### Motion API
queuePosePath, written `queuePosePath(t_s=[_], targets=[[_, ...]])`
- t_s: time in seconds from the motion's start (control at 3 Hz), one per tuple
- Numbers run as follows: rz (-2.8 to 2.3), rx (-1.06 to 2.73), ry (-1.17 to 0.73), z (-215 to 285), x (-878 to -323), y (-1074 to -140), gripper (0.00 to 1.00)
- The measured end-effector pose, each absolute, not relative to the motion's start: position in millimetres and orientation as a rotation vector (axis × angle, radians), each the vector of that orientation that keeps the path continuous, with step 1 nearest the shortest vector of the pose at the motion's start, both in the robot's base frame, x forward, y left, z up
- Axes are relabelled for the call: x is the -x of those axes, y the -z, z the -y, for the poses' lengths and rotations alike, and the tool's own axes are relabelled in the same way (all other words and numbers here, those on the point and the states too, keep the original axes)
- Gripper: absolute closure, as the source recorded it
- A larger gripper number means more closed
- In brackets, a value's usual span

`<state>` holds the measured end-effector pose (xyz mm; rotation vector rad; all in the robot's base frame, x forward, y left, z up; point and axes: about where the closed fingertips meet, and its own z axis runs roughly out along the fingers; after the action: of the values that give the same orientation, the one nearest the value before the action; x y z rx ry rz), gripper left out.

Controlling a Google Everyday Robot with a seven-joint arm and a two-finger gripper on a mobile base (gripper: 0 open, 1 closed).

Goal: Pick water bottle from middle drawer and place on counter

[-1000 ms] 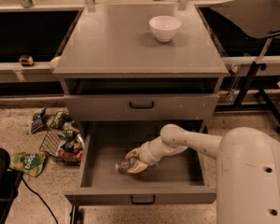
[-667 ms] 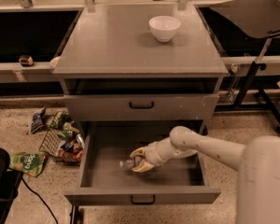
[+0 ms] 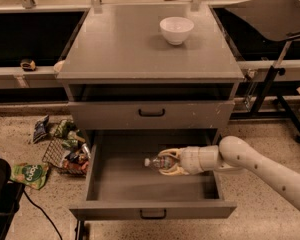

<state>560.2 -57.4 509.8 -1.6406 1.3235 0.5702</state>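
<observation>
1. We see the gripper [image 3: 164, 163] reaching from the right into the open middle drawer [image 3: 120, 186].
2. Its fingers [image 3: 171, 153] are clamped around the water bottle [image 3: 153, 162], one above it and one below. The bottle lies sideways, its white cap poking out left of the fingers.
3. Well above and behind the fingers, the grey bench [image 3: 115, 49] carries a white bowl [image 3: 176, 30].
4. Far left of the fingers, snack bags [image 3: 32, 173] lie on the floor near a wire basket [image 3: 60, 154].
</observation>
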Motion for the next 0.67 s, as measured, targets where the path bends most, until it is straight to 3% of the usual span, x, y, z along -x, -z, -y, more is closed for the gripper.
queuePosePath(t_s=[0.67], targets=[[-1.308,1.628,-0.572,62.6,-559.1,-512.5,1.0]])
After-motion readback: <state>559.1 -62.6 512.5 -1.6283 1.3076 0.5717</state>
